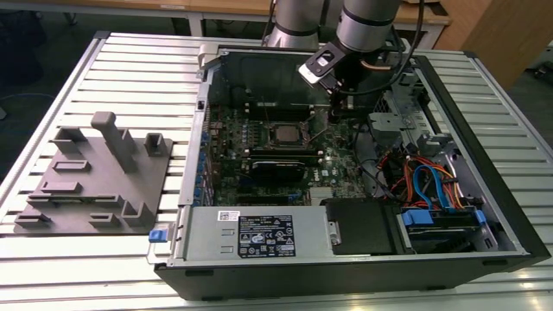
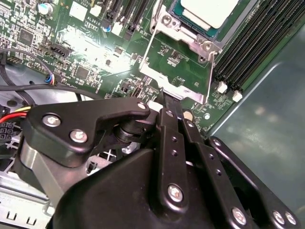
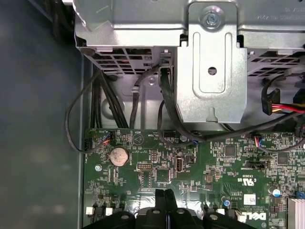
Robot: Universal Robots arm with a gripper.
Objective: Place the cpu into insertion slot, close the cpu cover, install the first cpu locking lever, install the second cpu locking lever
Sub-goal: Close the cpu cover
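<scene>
Silvery metal of the cover (image 2: 177, 82) meets the black end effector (image 2: 165, 95). Its fingers are clenched together with no gap. The tips touch the cover's outer lip; whether they pinch it cannot be told. The cover is swung open off the slot (image 2: 188, 37), and green board shows through its window. The cpu (image 2: 209, 9) sits in the slot. In the exterior view the arm (image 1: 367, 26) reaches steeply down into the open case (image 1: 363, 272) on the slatted worktop (image 1: 103, 259), its wrist near the slot.

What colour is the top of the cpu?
Silvery grey. The cpu shows best in the second wrist view.
</scene>
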